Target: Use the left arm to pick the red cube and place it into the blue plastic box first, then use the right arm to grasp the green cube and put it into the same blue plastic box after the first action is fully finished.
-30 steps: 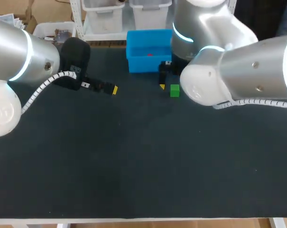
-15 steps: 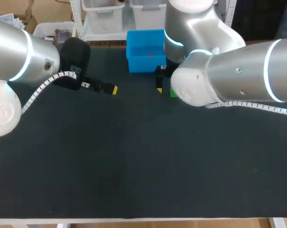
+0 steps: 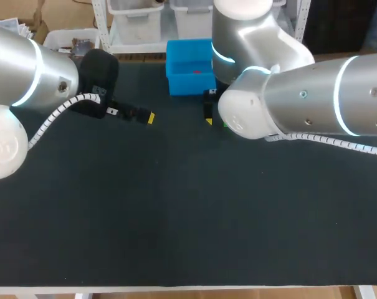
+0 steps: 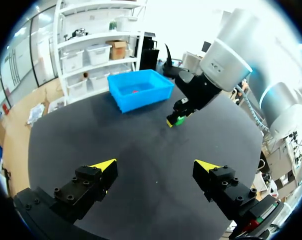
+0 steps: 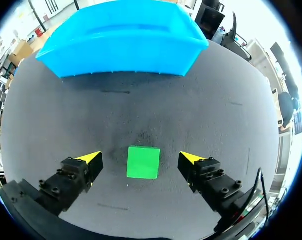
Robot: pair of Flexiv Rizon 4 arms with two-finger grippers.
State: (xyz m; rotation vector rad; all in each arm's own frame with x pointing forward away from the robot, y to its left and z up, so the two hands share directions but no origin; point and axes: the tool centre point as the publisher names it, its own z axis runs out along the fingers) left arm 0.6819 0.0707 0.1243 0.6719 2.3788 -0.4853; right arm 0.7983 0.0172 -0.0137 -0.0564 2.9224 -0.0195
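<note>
The red cube (image 3: 196, 71) lies inside the blue plastic box (image 3: 176, 84) at the table's far edge. It also shows in the left wrist view as a red cube (image 4: 135, 91) in the blue box (image 4: 122, 98). The green cube (image 5: 143, 162) sits on the black table between the open fingers of my right gripper (image 5: 141, 158), with a gap on each side. The box (image 5: 123, 42) is just ahead of it. In the head view my right arm hides most of the green cube (image 3: 225, 124). My left gripper (image 4: 155, 165) hangs open and empty, left of the box.
The black table (image 3: 176, 212) reaches from the box to the near edge. My right arm (image 3: 300, 103) crosses the far right of the table. My left arm (image 3: 45, 81) is over the far left corner.
My right arm has shifted left and lowered around the green cube, which it now mostly hides in the head view. The left arm has not moved.
</note>
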